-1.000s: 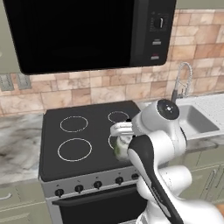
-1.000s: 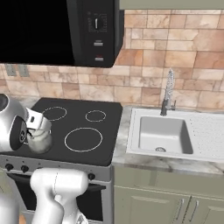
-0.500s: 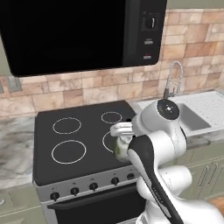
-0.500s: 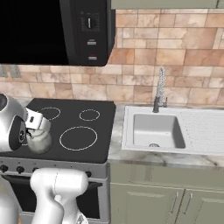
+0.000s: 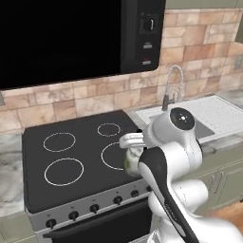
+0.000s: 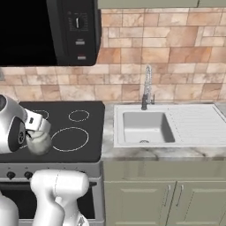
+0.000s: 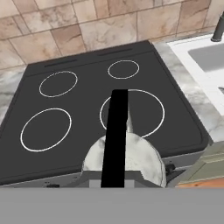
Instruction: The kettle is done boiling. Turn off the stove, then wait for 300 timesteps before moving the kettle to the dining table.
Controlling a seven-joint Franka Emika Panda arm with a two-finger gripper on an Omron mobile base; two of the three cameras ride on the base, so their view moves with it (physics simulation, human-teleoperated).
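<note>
Kettle (image 7: 127,159) hangs just above the front edge of the stove (image 7: 83,109), carried by its black arched handle (image 7: 116,131) in the closed fingers (image 6: 34,128); it looks rigid, smooth and probably heavy with water, so that handle's top seems the right grip.

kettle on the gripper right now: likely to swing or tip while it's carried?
Probably some swing: the kettle seems to hang by its thin black arched handle, above the stove. The body looks rigid and squat, so it should sit stably once set down. The smooth handle may slip in the gripper.
</note>
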